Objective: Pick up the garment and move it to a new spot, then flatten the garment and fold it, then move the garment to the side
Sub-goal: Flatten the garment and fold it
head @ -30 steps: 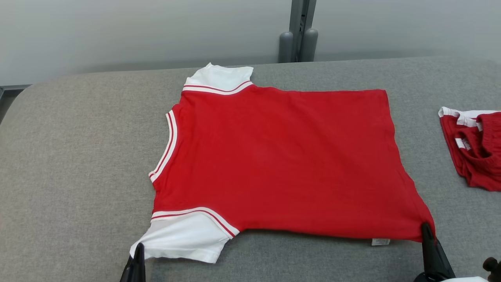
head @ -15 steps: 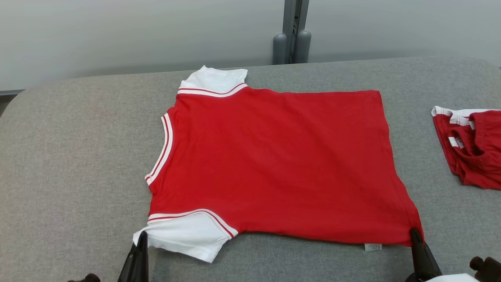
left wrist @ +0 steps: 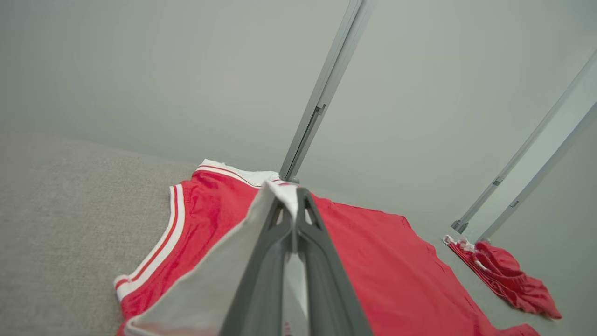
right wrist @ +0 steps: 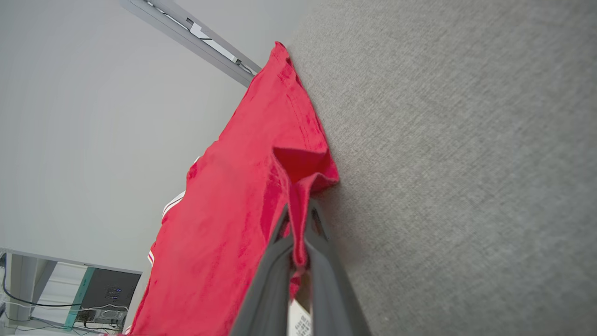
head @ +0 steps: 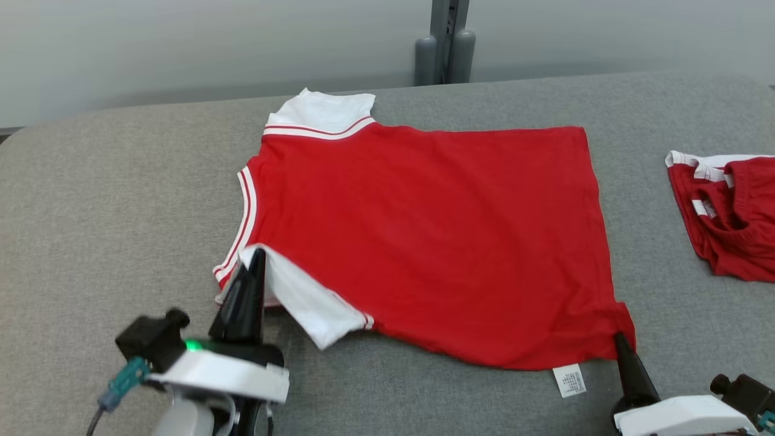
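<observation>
1. Head view: a red T-shirt [head: 424, 230] w/ white sleeves lies spread out near the centre of a grey fabric worktop [head: 109, 212], collar to the left & hem to the right.
2. Head view, lower left: the left gripper [head: 258, 255] has its fingers pressed together on the edge of the white near sleeve [head: 309, 306]. The sleeve is held up off the worktop & tipped in over the red body, close to the striped collar trim [head: 242, 224].
3. Head view, lower right: the right gripper [head: 619, 338] pinches the near hem corner [head: 620, 321], fingers tight on the cloth. A white care label [head: 570, 380] hangs just beside it.
4. Head view, far side: the far sleeve [head: 318, 112] lies flat near the back edge. A grey post [head: 444, 42] stands behind, against a pale wall [head: 181, 48]. A second red garment [head: 726, 212] w/ white trim lies crumpled at the right edge, well apart from the T-shirt.
5. Left wrist view: the two dark fingers [left wrist: 261, 280] meet at the tips w/ white sleeve cloth caught btwn them & draped down their left side. The red body lies beyond.
6. Right wrist view: the fingers [right wrist: 270, 289] are closed on a bunched fold of red hem, the label showing btwn them at the bottom. The shirt runs off to the left; grey worktop is on the right.
</observation>
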